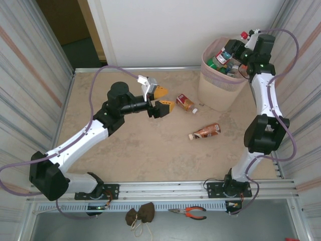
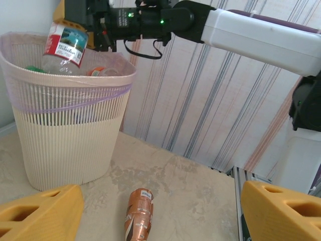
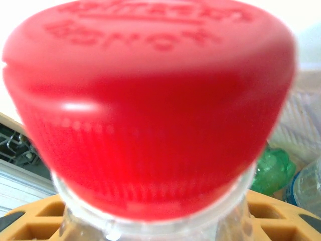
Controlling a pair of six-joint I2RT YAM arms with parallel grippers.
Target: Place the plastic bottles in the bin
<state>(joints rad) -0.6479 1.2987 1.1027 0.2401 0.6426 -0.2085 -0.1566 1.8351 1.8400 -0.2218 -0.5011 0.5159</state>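
From above: opens right jaws to release a red-capped bottle [image 1: 244, 35] over the bin [image 1: 213, 93]; holds left jaws apart well above and short of a brown bottle [image 1: 185, 102] lying diagonally on the tabletop [image 1: 125, 150]. Left wrist: looks along that bottle's length, centred ahead of the parted jaws; leaves label lettering unreadable. Right wrist: faces the cap [image 3: 150, 100] end-on, embossed writing illegible.

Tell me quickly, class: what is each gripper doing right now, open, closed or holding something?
Left gripper: open, holding nothing.
Right gripper: opening to release a red-capped clear bottle, above the bin.
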